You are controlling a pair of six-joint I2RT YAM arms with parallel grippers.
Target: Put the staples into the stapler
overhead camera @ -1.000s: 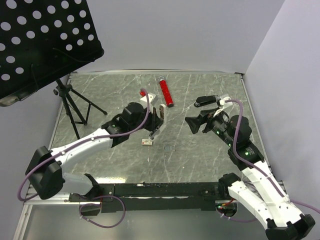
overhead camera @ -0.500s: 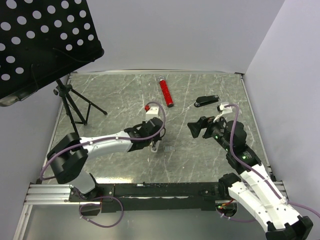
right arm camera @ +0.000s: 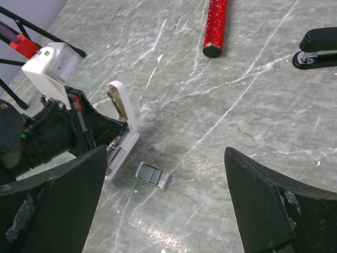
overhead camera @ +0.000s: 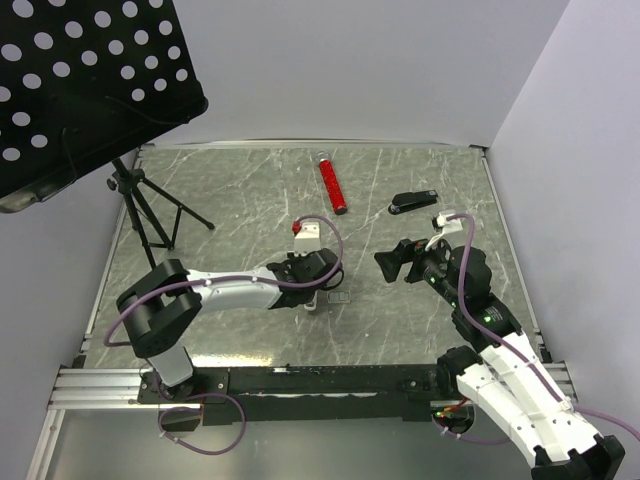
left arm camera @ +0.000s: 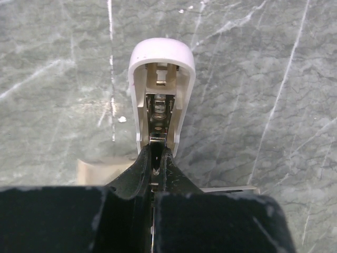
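Steadying the open white stapler (left arm camera: 160, 58) on the desk (overhead camera: 230, 190), with the staples (right arm camera: 152, 175) lying loose just beside it.
The left tool (left arm camera: 156, 153) is pressed together on the thin metal rail at the stapler's hinge end, lid hinged open and spring showing in the channel. The right tool (overhead camera: 393, 257) hangs spread wide, holding nothing. The strip looks light, stiff and slick, and likely to break apart if squeezed hard, so pinch it across its long edges. A black stapler (overhead camera: 412, 202) lies well apart.
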